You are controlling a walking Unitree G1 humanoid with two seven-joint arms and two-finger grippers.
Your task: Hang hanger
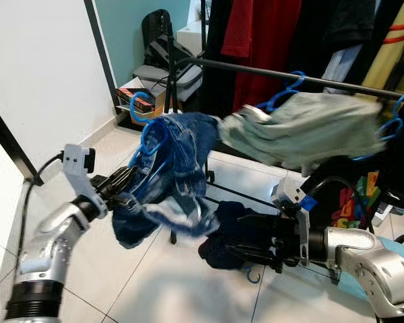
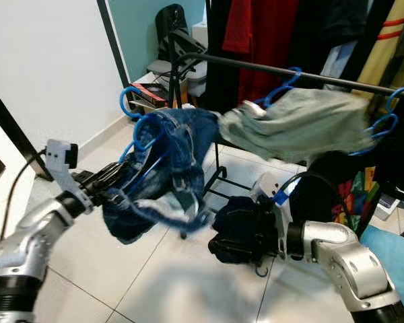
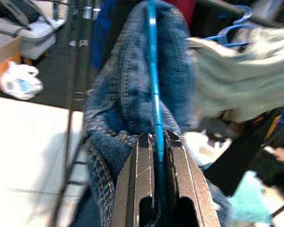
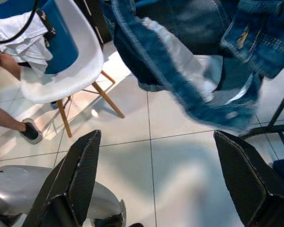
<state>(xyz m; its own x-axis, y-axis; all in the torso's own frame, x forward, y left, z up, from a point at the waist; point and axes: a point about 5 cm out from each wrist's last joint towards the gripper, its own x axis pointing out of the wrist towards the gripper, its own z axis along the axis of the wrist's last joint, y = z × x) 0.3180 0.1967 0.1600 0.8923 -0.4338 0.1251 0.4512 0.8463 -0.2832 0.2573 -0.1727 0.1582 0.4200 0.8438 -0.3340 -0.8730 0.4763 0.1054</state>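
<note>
My left gripper (image 1: 119, 184) is shut on the lower part of a blue plastic hanger (image 1: 147, 138) that carries a blue denim garment (image 1: 182, 171). The hanger's hook (image 1: 136, 108) points up, left of and below the black rail (image 1: 269, 73) and apart from it. In the left wrist view the hanger (image 3: 153, 71) runs straight out between the closed fingers (image 3: 143, 156). My right gripper (image 1: 246, 247) is open, low in front of a dark navy garment (image 1: 230, 225). In the right wrist view its gripper (image 4: 157, 136) has the denim (image 4: 189, 71) hanging above it.
A grey-green garment (image 1: 310, 131) hangs from the rail on another blue hanger (image 1: 286, 91). Red (image 1: 259, 33) and dark clothes hang behind. Boxes and a bag (image 1: 145, 94) stand at the back left. A white chair (image 4: 71, 71) and a person's foot (image 4: 29, 132) are nearby.
</note>
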